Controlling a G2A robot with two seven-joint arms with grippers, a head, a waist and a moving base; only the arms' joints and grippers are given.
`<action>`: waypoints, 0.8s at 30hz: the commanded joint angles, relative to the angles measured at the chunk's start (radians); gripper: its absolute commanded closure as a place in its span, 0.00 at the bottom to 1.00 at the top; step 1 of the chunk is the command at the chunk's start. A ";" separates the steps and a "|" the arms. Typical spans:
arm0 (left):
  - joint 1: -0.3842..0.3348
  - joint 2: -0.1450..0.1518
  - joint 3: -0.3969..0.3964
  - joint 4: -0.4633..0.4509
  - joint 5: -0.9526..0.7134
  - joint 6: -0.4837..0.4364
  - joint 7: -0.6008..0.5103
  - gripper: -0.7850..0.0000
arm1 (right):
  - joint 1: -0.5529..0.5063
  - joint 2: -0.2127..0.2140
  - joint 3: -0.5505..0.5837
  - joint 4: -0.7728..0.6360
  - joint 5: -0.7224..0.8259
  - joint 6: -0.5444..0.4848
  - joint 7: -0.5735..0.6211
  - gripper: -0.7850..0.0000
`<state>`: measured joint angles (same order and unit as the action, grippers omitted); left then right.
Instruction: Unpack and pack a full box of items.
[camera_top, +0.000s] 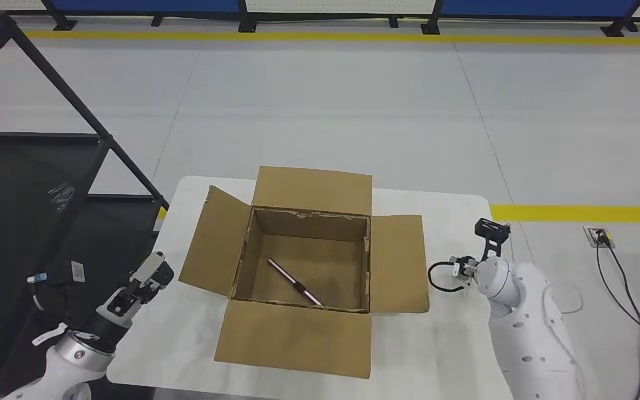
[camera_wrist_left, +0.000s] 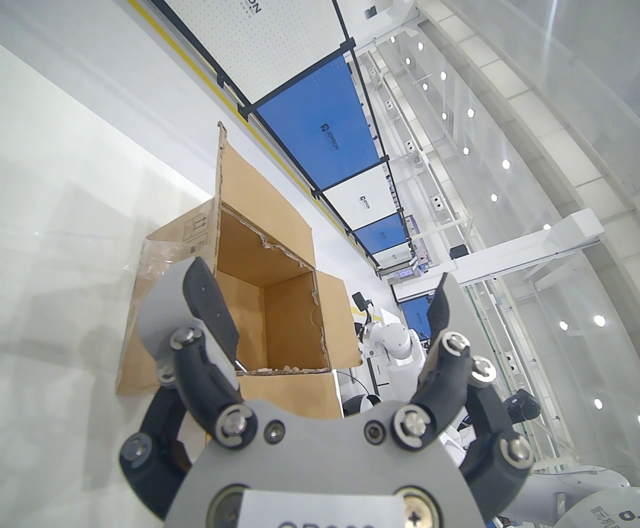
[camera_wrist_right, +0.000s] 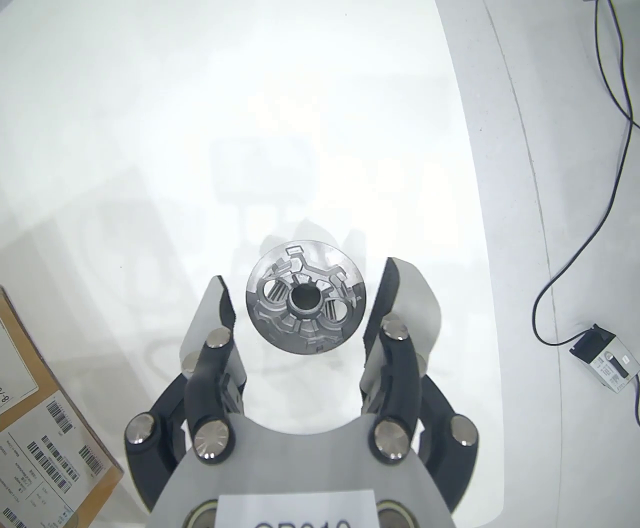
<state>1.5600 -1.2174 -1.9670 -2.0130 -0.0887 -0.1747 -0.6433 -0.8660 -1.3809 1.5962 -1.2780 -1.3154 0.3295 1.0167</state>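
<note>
Both gape wide: left claw (camera_wrist_left: 320, 280), and right claw (camera_wrist_right: 307, 277) straddling metal hub (camera_wrist_right: 305, 305) at cardboard box's (camera_top: 305, 225) three o'clock. Lopsided squeeze could skid it.

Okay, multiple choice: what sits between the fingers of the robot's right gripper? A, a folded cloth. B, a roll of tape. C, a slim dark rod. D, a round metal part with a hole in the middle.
D: the right wrist view shows a round metal part with a centre hole on the white table, between the open fingers of the right gripper, with a gap on each side.
</note>
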 joint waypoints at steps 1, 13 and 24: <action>0.000 0.000 0.000 0.000 0.000 0.000 0.000 0.00 | -0.007 0.001 0.003 -0.024 -0.002 0.013 -0.002 0.00; 0.003 0.000 0.004 -0.001 0.001 0.001 0.011 0.00 | -0.126 -0.015 -0.145 -0.572 -0.065 0.104 -0.087 0.00; 0.033 0.004 -0.033 0.016 -0.060 -0.015 0.060 0.00 | 0.181 -0.071 -0.528 -0.399 0.089 -0.150 0.038 0.00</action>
<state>1.5908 -1.2139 -1.9945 -1.9999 -0.1391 -0.1892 -0.5855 -0.7291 -1.4447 1.1010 -1.7364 -1.2700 0.2054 1.0502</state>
